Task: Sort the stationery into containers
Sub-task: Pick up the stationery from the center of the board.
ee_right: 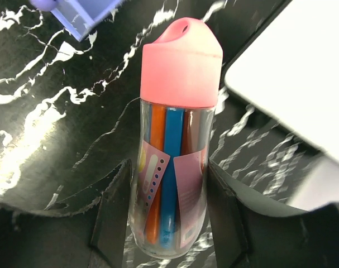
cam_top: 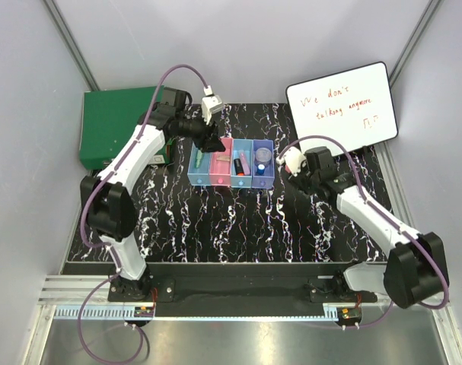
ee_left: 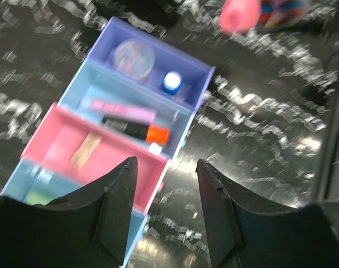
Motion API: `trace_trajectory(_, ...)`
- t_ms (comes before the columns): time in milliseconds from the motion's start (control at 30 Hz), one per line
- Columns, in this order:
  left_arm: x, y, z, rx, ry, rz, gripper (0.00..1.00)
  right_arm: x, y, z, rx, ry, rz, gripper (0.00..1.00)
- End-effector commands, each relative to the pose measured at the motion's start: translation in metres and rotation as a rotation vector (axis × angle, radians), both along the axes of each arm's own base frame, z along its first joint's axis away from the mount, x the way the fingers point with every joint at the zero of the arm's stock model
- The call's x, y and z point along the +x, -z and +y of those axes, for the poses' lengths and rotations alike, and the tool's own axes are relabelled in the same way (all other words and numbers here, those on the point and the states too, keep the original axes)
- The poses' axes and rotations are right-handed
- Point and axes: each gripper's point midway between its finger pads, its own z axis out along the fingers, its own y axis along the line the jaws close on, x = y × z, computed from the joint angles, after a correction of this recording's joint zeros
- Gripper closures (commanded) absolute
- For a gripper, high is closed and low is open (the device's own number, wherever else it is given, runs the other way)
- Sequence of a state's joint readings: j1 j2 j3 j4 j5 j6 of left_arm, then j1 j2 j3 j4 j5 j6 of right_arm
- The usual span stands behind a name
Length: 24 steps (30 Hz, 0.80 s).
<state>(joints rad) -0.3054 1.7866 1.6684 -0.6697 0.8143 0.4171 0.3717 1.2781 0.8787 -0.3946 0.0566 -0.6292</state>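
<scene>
The containers [cam_top: 231, 162] are a joined row of light blue, pink, light blue and purple bins [ee_left: 130, 111] at mid-table. In them lie a green stick [cam_top: 198, 158], a tan piece [ee_left: 85, 149], pink and orange markers [ee_left: 133, 121], a round disc [ee_left: 134, 57] and a small blue piece [ee_left: 171, 82]. My left gripper [cam_top: 210, 141] [ee_left: 167, 164] hovers open over the far end of the pink bin, nothing between its fingers. To the right of the row, my right gripper [cam_top: 290, 163] [ee_right: 169, 167] is shut on a clear pink-capped tube [ee_right: 177, 128] of coloured pens.
A white writing board [cam_top: 341, 106] [ee_right: 303, 72] with red handwriting lies at the back right, close to the held tube. A large flat green box [cam_top: 113, 125] sits at the back left, behind the left arm. The table is black marbled.
</scene>
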Motion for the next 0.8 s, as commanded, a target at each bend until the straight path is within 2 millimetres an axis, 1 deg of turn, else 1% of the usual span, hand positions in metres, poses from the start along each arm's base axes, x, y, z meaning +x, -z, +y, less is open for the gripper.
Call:
trace_trajectory(0, -0.011, -0.033, -0.036, -0.186, 0.151, 0.103, 0.48, 0.022, -0.056, 0.01, -0.135, -0.14, -0.276, 1.0)
trace_trajectory(33, -0.01, -0.028, -0.043, -0.196, 0.162, 0.137, 0.48, 0.023, -0.064, 0.008, -0.147, -0.133, -0.304, 1.0)
trace_trajectory(67, -0.008, -0.035, -0.047, -0.211, 0.173, 0.135, 0.47, 0.024, -0.068, 0.01, -0.153, -0.14, -0.319, 1.0)
trace_trajectory(100, -0.009, -0.033, -0.051, -0.231, 0.196, 0.162, 0.47, 0.025, -0.075, 0.013, -0.166, -0.16, -0.342, 1.0)
trace_trajectory(167, -0.012, -0.035, -0.059, -0.257, 0.225, 0.199, 0.45, 0.029, -0.088, 0.018, -0.186, -0.18, -0.392, 1.0)
trace_trajectory(200, -0.015, -0.033, -0.063, -0.278, 0.251, 0.234, 0.44, 0.031, -0.097, 0.023, -0.204, -0.208, -0.432, 1.0)
trace_trajectory(267, -0.021, -0.03, -0.07, -0.289, 0.28, 0.26, 0.43, 0.036, -0.106, 0.027, -0.218, -0.217, -0.472, 1.0)
trace_trajectory(300, -0.023, -0.03, -0.074, -0.302, 0.303, 0.271, 0.43, 0.038, -0.115, 0.031, -0.217, -0.224, -0.492, 1.0)
trace_trajectory(333, -0.027, -0.03, -0.078, -0.308, 0.322, 0.279, 0.42, 0.04, -0.115, 0.034, -0.219, -0.227, -0.49, 1.0)
trace_trajectory(400, -0.029, -0.034, -0.084, -0.33, 0.358, 0.285, 0.38, 0.041, -0.122, 0.042, -0.235, -0.259, -0.508, 1.0)
trace_trajectory(433, -0.031, -0.036, -0.087, -0.338, 0.376, 0.289, 0.36, 0.04, -0.123, 0.049, -0.237, -0.287, -0.517, 1.0)
trace_trajectory(500, -0.032, -0.04, -0.094, -0.358, 0.41, 0.3, 0.35, 0.042, -0.131, 0.057, -0.253, -0.319, -0.555, 1.0)
trace_trajectory(533, -0.032, -0.04, -0.096, -0.362, 0.418, 0.304, 0.34, 0.041, -0.129, 0.063, -0.257, -0.34, -0.555, 1.0)
trace_trajectory(567, -0.031, -0.04, -0.098, -0.366, 0.424, 0.304, 0.34, 0.041, -0.132, 0.066, -0.258, -0.345, -0.564, 1.0)
trace_trajectory(600, -0.031, -0.036, -0.101, -0.369, 0.434, 0.318, 0.33, 0.041, -0.133, 0.07, -0.26, -0.353, -0.568, 1.0)
trace_trajectory(633, -0.029, -0.042, -0.103, -0.374, 0.442, 0.303, 0.32, 0.04, -0.134, 0.075, -0.261, -0.364, -0.571, 1.0)
trace_trajectory(667, -0.029, -0.041, -0.105, -0.376, 0.444, 0.307, 0.32, 0.04, -0.133, 0.078, -0.261, -0.37, -0.571, 1.0)
trace_trajectory(700, -0.029, -0.039, -0.107, -0.38, 0.453, 0.32, 0.32, 0.039, -0.137, 0.08, -0.259, -0.371, -0.58, 1.0)
trace_trajectory(767, -0.026, -0.043, -0.11, -0.385, 0.459, 0.313, 0.32, 0.04, -0.138, 0.084, -0.26, -0.371, -0.583, 1.0)
